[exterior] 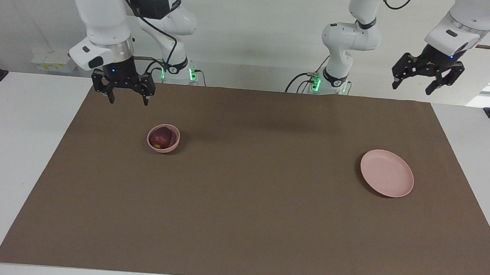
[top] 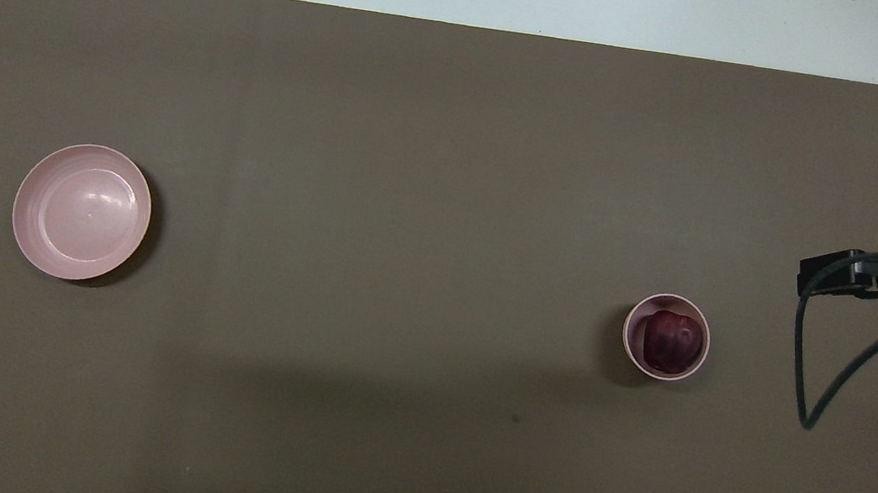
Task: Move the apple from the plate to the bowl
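A flat brown rectangular mat (exterior: 248, 207) covers most of the white table (exterior: 15, 147) and carries everything else. On it, toward the left arm's end, lies one wide, flat, round, pale pink plate (exterior: 387, 173) with a low rim; its surface is bare. Toward the right arm's end, well apart from the plate, stands one small, deep, round, pale pink bowl (exterior: 163, 138), and inside it sits the single small round dark red apple (exterior: 161, 138), maroon over most of its skin with a yellowish patch low on the side that faces away from the robots; from overhead it fills most of the bowl's hollow. The two arms are both raised. The right gripper (exterior: 124, 96) hangs in the air over the mat's edge at the right arm's end, clear of the bowl, with its black fingers spread apart and nothing between them; a thin black cable (top: 839, 367) loops down from its wrist. The left gripper (exterior: 425, 83) waits high above the left arm's end of the table, its fingers likewise spread and empty. No object lies between plate and bowl, only bare mat.
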You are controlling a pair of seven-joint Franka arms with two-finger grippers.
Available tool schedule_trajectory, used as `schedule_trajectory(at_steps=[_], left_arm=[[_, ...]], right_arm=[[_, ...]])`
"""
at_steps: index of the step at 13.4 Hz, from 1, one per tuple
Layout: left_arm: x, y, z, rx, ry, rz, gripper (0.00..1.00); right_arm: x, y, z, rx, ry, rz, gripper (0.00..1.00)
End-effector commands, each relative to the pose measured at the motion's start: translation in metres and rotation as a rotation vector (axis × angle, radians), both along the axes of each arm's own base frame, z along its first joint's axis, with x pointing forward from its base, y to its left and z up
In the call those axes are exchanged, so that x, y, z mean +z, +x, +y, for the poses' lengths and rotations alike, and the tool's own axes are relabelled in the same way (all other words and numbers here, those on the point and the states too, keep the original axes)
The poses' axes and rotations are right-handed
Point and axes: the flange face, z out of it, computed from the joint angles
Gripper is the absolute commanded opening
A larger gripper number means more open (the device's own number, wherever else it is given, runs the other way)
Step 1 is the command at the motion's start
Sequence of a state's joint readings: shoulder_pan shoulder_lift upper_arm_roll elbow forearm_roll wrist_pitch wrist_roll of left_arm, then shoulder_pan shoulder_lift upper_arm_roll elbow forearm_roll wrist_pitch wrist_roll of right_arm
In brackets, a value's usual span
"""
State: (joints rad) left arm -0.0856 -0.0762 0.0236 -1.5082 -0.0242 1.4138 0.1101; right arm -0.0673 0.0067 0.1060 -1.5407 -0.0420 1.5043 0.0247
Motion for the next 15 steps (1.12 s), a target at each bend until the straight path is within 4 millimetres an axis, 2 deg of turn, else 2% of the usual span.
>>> schedule_trajectory(at_steps=[1, 15], left_arm=[[0.0021, -0.0071, 0.0029, -0.007, 0.002, -0.002, 1.00], [0.0011, -0.0063, 0.0051, -0.003, 0.008, -0.004, 1.00]], right_arm=[[0.0064, 0.0180, -0.0095, 0.008, 0.039, 0.018, 1.00], [0.0020, 0.0185, -0.0034, 0.011, 0.047, -0.012, 1.00]])
